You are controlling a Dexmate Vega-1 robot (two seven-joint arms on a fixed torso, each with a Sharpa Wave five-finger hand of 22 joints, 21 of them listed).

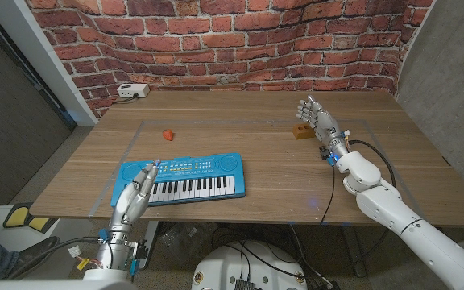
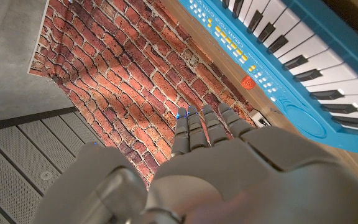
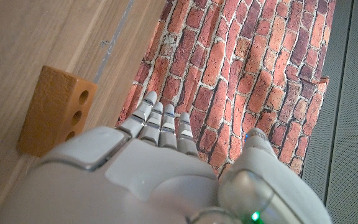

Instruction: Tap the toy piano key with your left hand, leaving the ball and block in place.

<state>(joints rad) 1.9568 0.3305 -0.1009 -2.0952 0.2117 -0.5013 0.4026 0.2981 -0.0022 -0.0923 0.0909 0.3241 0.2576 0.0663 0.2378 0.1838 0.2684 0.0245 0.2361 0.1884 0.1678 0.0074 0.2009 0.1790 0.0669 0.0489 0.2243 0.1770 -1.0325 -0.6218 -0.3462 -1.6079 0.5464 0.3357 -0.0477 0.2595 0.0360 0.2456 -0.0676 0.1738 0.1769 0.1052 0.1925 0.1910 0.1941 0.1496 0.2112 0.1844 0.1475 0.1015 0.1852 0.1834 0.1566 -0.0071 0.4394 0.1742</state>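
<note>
From the head view we see the toy piano [image 1: 182, 179] near the counter's [image 1: 280, 173] front edge, its print too small to read. The left robot hand [image 1: 139, 189] lies over the piano's left end, fingers straight and together, holding nothing. The right robot hand [image 1: 319, 121] stands beside the block [image 1: 300, 131], fingers spread, empty. The ball [image 1: 168, 134] sits toward the far left.

From the left wrist we see the piano's yellow labels, unreadable.

From the right wrist we see the block has three round holes.

Wooden desk [image 1: 256, 141], and on it a blue toy piano [image 1: 185, 179] at the near left, a small red ball [image 1: 168, 134] behind it, an orange block [image 1: 300, 131] to the right, a white box [image 1: 133, 91] at the far-left corner.
</note>
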